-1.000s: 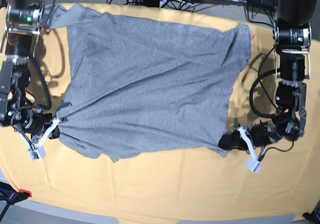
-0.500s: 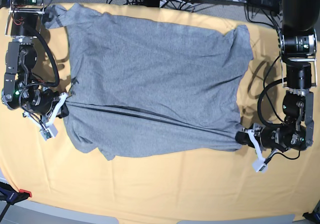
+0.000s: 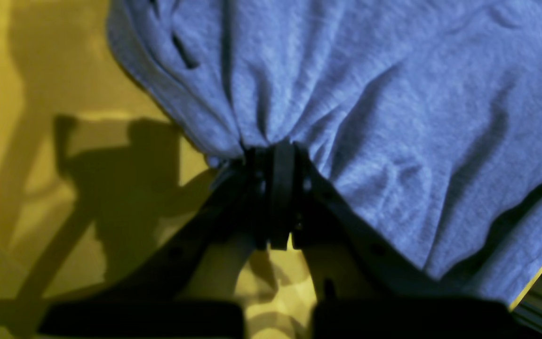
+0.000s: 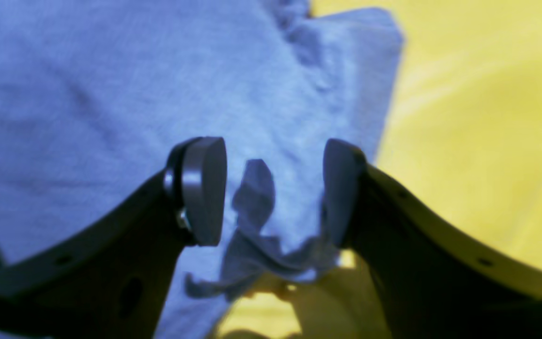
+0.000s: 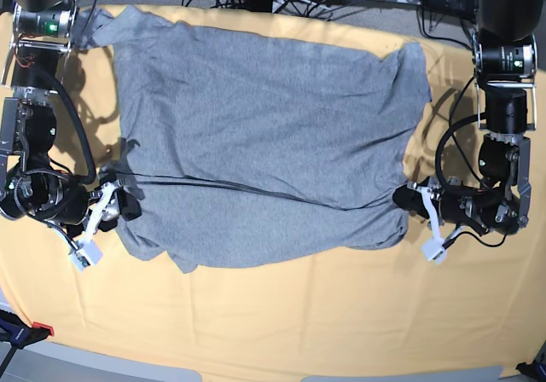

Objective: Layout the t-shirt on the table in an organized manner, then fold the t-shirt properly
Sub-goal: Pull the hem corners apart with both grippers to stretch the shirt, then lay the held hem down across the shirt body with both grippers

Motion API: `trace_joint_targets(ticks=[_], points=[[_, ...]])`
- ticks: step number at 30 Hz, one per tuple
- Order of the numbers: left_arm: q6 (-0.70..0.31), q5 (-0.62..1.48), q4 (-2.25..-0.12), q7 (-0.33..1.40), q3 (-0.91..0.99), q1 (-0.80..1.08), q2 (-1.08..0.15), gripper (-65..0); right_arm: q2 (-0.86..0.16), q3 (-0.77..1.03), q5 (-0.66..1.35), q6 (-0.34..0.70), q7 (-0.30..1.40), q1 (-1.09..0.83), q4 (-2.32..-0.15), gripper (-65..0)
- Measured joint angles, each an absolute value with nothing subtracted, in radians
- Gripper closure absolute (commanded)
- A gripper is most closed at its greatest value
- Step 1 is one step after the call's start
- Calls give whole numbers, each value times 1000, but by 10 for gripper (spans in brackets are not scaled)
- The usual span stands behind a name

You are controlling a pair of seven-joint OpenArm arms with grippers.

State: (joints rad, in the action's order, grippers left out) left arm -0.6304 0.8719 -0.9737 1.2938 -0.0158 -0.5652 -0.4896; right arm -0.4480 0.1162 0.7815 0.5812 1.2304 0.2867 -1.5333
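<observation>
A: T-shirt (image 5: 264,135) lies spread mid-counter (image 5: 281,331), long axis left-right. Left edge?
B: Right tool (image 4: 273,190) there, spread apart, cloth loose between.
A: Right edge?
B: Left tool (image 3: 275,197) clenched on the hem.

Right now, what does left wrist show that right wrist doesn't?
Only the left wrist view: the left pincer shut on a gathered bunch of the t-shirt, folds radiating out from the pinch, plus the arm's shadow on the table.

Only the right wrist view: the right pincer with jaws apart, a loose crumpled edge of the t-shirt lying between them, not clamped.

Both: grey fabric over the yellow table cloth, seen close up from behind the pincer.
</observation>
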Motion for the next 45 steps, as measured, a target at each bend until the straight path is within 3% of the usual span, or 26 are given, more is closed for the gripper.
trace_joint_targets(ticks=[6, 14, 17, 19, 22, 26, 30, 33, 45], points=[[-630, 864, -974, 1231, -16, -562, -497, 0, -446, 116, 609, 460, 1079, 268, -1520, -347], [-630, 860, -974, 1231, -16, -562, -496, 0, -440, 117, 577, 414, 915, 158, -1520, -310], [-633, 860, -974, 1230, -16, -562, -496, 0, -417, 118, 575, 448, 903, 150, -1520, -297], [-633, 860, -974, 1227, -16, -562, -496, 0, -400, 118, 575, 510, 900, 151, -1520, -212], [-633, 860, -974, 1223, -16, -563, -496, 0, -393, 118, 576, 516, 876, 152, -1520, 0], [-667, 924, -973, 1239, -16, -562, -503, 0, -396, 118, 529, 505, 878, 152, -1520, 0], [-690, 1222, -974, 1413, -17, -563, -526, 0, -408, 118, 540, 519, 963, 152, -1544, 0], [-692, 1457, -974, 1411, -19, -560, -551, 0, -420, 118, 541, 568, 1063, 150, -1616, 0], [-693, 1460, -981, 1408, -19, -562, -681, 0, -530, 126, 603, 596, 1127, -1, -1873, 0]])
